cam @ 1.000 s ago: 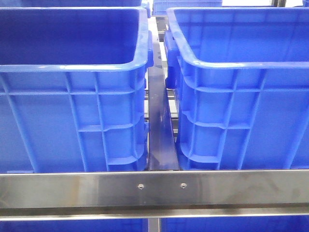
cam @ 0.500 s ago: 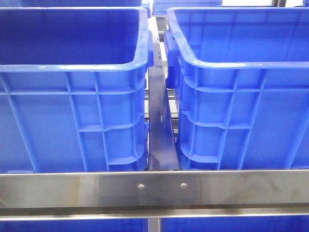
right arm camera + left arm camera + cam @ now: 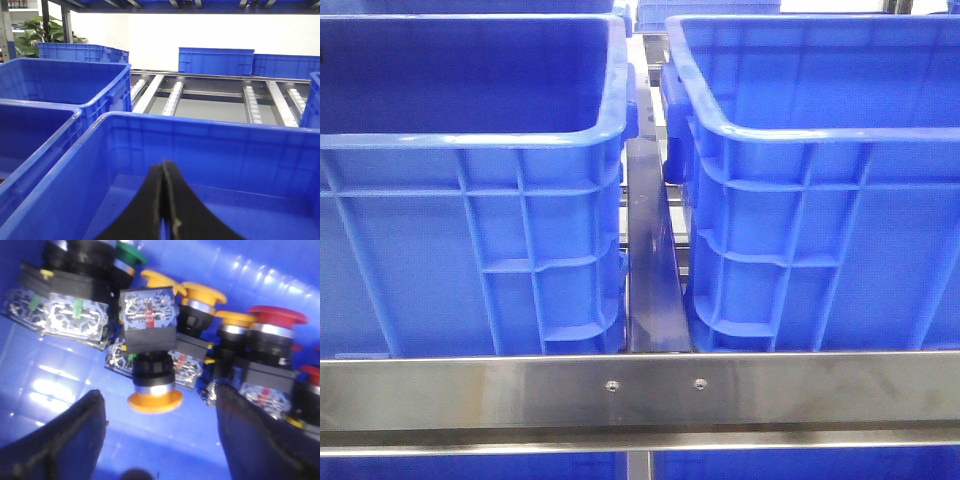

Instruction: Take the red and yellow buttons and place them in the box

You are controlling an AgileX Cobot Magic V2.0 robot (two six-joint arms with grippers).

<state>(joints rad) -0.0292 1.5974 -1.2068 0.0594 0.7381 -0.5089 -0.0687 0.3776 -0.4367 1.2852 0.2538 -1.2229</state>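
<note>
My left gripper (image 3: pixel 159 396) is open inside a blue bin (image 3: pixel 60 390), low over a heap of push buttons. One yellow button (image 3: pixel 154 401) lies with its cap toward me, level with the gap between my fingertips (image 3: pixel 92 410) and touched by neither. More yellow buttons (image 3: pixel 202 294) and a red button (image 3: pixel 277 316) lie farther back. My right gripper (image 3: pixel 164 200) is shut on nothing, above an empty blue box (image 3: pixel 210 150). Neither gripper shows in the front view.
A green button (image 3: pixel 131 255) and black button bodies (image 3: pixel 75 285) crowd the heap. Two big blue bins (image 3: pixel 470 140) (image 3: pixel 820 130) stand side by side behind a steel rail (image 3: pixel 640 390). More bins (image 3: pixel 215 60) and roller tracks (image 3: pixel 172 97) lie beyond.
</note>
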